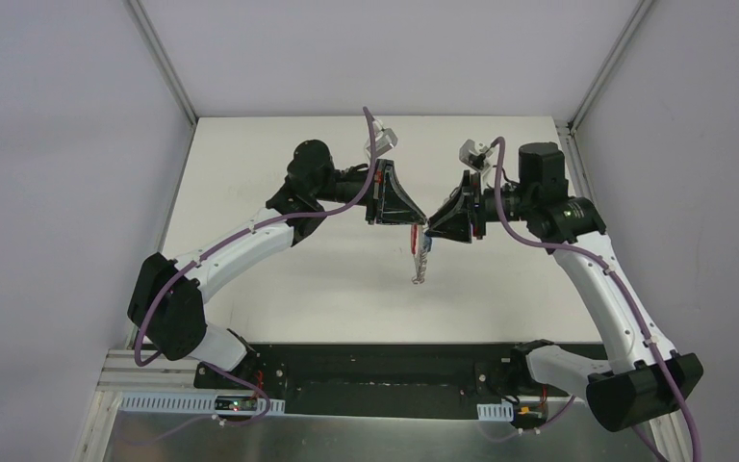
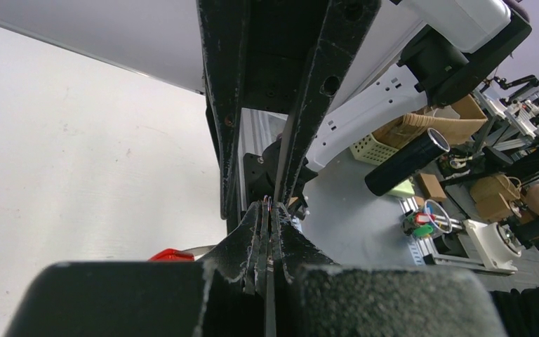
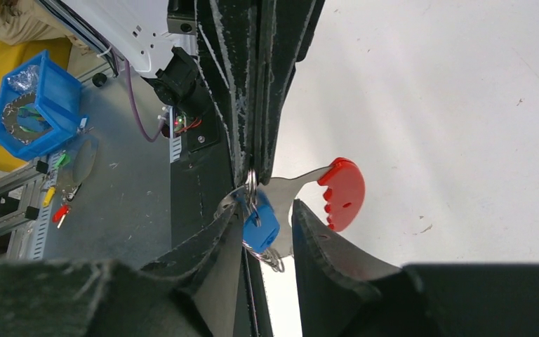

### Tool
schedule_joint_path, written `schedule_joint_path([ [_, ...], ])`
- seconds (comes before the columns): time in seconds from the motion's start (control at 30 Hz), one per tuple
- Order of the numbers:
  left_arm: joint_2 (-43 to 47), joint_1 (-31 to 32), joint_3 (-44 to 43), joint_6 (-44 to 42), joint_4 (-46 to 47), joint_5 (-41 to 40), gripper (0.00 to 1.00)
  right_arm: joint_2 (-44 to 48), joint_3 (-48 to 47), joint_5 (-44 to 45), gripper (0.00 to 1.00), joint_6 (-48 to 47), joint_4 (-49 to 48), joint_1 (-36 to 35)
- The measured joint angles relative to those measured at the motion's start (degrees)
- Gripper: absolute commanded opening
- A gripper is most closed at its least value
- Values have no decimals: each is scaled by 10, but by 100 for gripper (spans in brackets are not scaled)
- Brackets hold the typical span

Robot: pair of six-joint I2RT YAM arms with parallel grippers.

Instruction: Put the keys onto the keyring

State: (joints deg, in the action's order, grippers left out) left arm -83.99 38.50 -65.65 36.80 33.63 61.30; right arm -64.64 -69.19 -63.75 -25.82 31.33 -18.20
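Keyring point(image 1: 420, 258): it hangs in the air between the two arms, over the middle of the counter. I cannot tell if its low end touches the counter.
Ring point(image 3: 251, 179): a small silvery ring at the top of the bunch. It is pinched between two black fingertips.
Blue key point(image 3: 260, 223): its fat blue head hangs just under the ring and touches it. I cannot tell if it is threaded on.
Red part point(image 3: 340, 191): a round red piece with little notches. It sits at the end of a flat silvery arm and sticks out to one side of the blue key.
Small wire loops point(image 3: 272, 260): they dangle just below the blue key.
Left jaws: pressed tight together and clamped on the ring. Their fingertips point(image 3: 247, 126) come in from the top of the right wrist view.
Right jaws: apart. The blue key sits in the gap, close to one finger point(image 3: 210, 242). I cannot tell if that finger touches it.
Left arm point(image 1: 241, 241): it bends in from the left and meets the other arm in the middle.
Right arm point(image 1: 606, 289): it bends in from the right.
Counter point(image 1: 279, 289): white and flat.
Black plate point(image 1: 385, 371): it lies at the near edge, and both arms are bolted to it.
Blue bin point(image 3: 35, 105): it stands off to the side, well away from the keyring.
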Motion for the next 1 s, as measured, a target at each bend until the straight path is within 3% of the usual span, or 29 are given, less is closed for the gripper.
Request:
schedule_joint_path([
  [0.3,0,-3,0,2,4,-3,0,-16,0,-12,24,17,-11,-1],
  [0.73,-2,-4,0,2,4,-3,0,-21,0,-29,23,29,-21,-2],
  [0.87,-3,-4,0,2,4,-3,0,-22,-3,-32,17,31,-22,-2],
  [1.0,-3,-4,0,1,5,-3,0,-27,-10,-33,3,34,-23,-2],
])
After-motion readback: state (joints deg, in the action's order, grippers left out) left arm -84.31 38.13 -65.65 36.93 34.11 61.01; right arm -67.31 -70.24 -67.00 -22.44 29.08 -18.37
